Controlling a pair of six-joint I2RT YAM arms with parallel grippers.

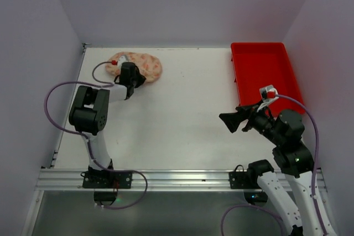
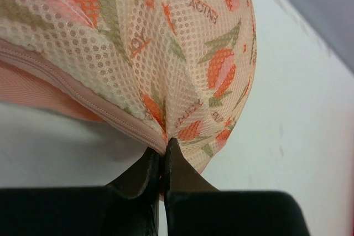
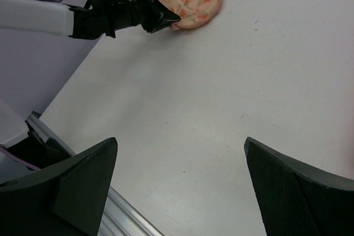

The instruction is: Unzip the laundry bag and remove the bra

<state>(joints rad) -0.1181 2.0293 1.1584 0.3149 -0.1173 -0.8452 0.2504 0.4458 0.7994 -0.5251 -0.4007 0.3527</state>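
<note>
1. The soft, holey peach mesh laundry bag with orange flowers looked round and puffy.
2. It lay at the far left of the smooth white table.
3. The black left gripper was clamped on the bag's pink edge.
4. The right gripper was spread wide, holding nothing.

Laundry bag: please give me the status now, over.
Left gripper shut on bag edge, at the zip seam. Right gripper open over table, far from bag. Bag looks zipped; bra not seen. Nothing in the way.
</note>
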